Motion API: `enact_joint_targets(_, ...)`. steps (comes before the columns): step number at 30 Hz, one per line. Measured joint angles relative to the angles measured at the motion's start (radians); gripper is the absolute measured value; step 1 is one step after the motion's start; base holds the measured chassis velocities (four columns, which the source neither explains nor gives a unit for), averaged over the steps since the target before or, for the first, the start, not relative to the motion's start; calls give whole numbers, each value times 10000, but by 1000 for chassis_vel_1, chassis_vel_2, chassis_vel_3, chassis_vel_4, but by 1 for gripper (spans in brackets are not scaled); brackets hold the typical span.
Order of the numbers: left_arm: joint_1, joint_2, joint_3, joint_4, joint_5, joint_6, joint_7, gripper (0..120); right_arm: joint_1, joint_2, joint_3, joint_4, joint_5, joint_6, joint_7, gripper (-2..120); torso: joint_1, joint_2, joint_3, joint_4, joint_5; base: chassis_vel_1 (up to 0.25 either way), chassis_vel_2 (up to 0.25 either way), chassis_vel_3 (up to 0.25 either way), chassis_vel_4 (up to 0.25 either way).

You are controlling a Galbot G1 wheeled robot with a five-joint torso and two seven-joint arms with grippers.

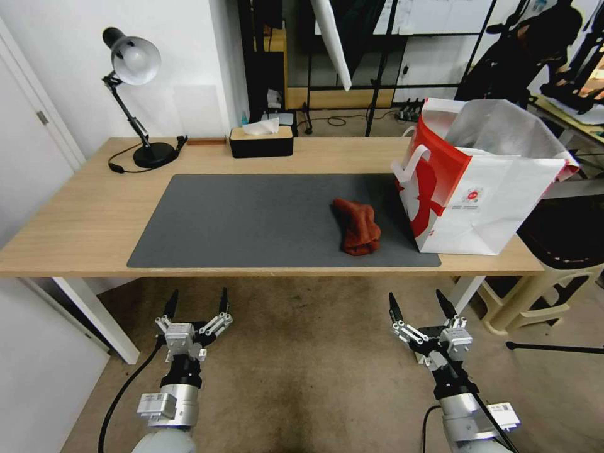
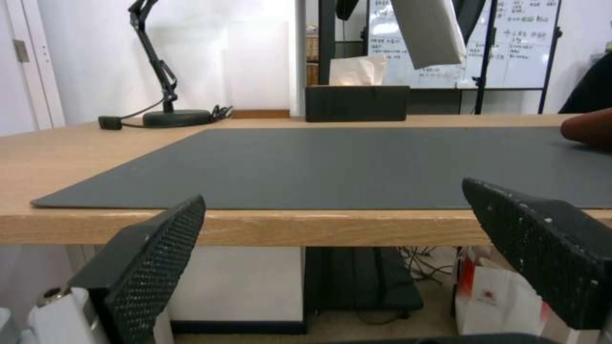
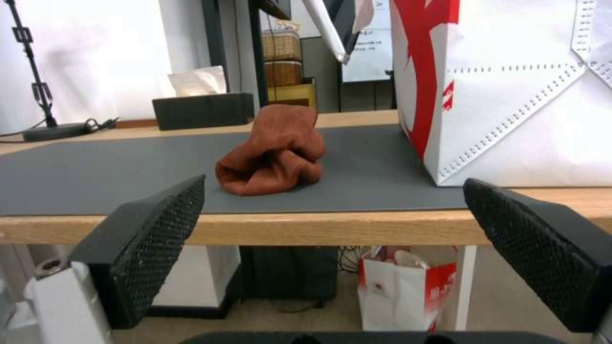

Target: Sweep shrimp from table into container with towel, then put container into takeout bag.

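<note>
Here, both of my arms hang low in front of the table's near edge, in the bottom of the head view. My left gripper point(image 1: 195, 303) sits at lower left with its fingers spread wide and nothing between them; my right gripper point(image 1: 420, 304) sits at lower right, equally wide and empty. Moving outward and up the frame, the table point(image 1: 82, 214) runs across the middle, covered largely by a dark grey mat point(image 1: 251, 220). The towel point(image 1: 358, 226), a bunched rust-red cloth, lies on the mat right of centre, its long axis running roughly from the near edge toward the far edge. It sits above and slightly left of my right gripper, and well apart from my left one, so I judge the right arm the nearer for reaching it. Just beside the towel, at middle right, stands the takeout bag point(image 1: 503, 201), upright with its mouth open. At the upper centre rests a black tissue box point(image 1: 261, 143), and a desk lamp point(image 1: 135, 94) stands at upper left. I can make out no shrimp or container on the table.
</note>
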Motion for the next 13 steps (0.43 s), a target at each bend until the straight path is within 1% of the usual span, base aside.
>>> enact_joint_targets(13, -4, 7, 8, -2, -4, 6, 0, 100, 0, 0, 0, 0, 0, 2, 1, 100, 0, 0, 0, 0, 0, 0, 0, 0, 0)
